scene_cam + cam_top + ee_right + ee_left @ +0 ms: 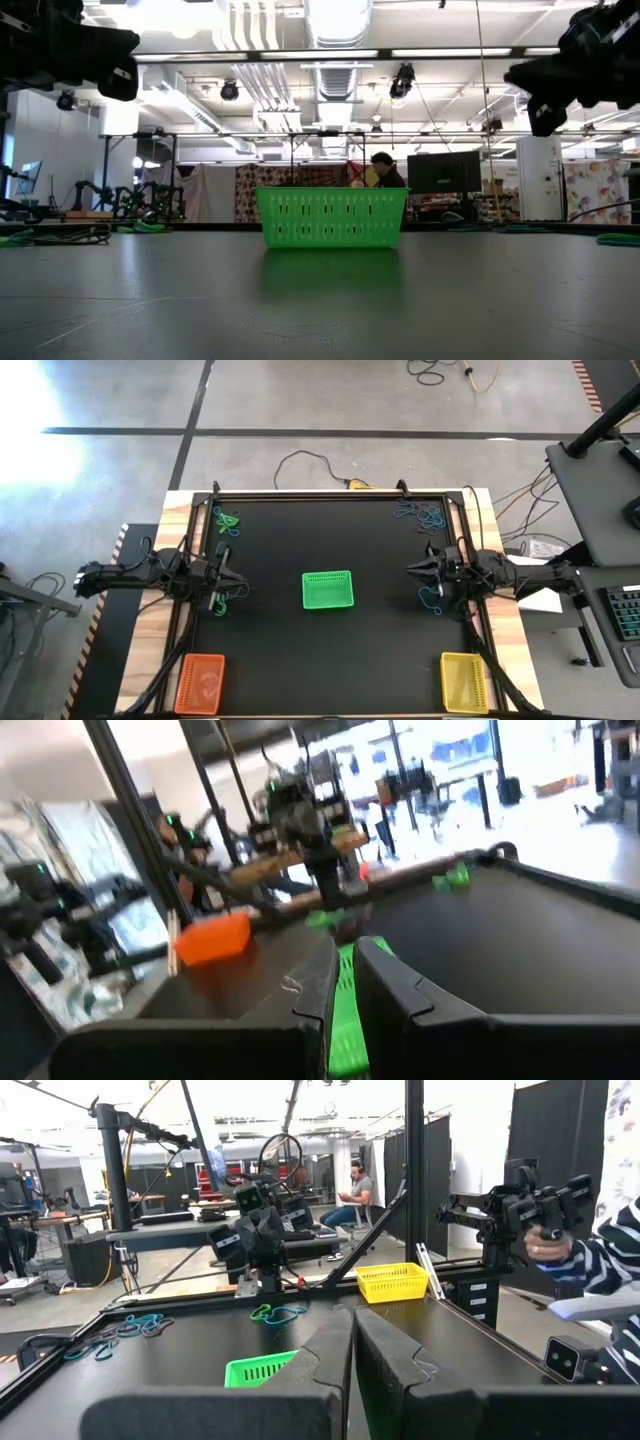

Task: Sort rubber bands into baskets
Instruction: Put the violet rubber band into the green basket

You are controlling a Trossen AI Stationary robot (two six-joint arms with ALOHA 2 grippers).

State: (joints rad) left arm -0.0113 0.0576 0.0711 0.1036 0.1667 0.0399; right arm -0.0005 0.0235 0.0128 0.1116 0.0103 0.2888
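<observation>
The green basket (328,589) stands on its base at the middle of the black table; it also shows in the low view (332,217). The orange basket (200,683) is at the near left corner and the yellow basket (463,682) at the near right. Green rubber bands (228,520) lie at the far left and blue ones (425,515) at the far right. More lie under each gripper (222,603) (432,598). My left gripper (238,576) hovers shut at the left edge. My right gripper (410,569) hovers slightly open at the right edge. The left is about level, the right tilted; both point at the green basket and hold nothing.
A black metal frame (330,495) runs around the table's edges, with cables behind the far edge. In the left wrist view a person's striped sleeve and hand (590,1260) show beyond the table's near side. The mat around the green basket is bare.
</observation>
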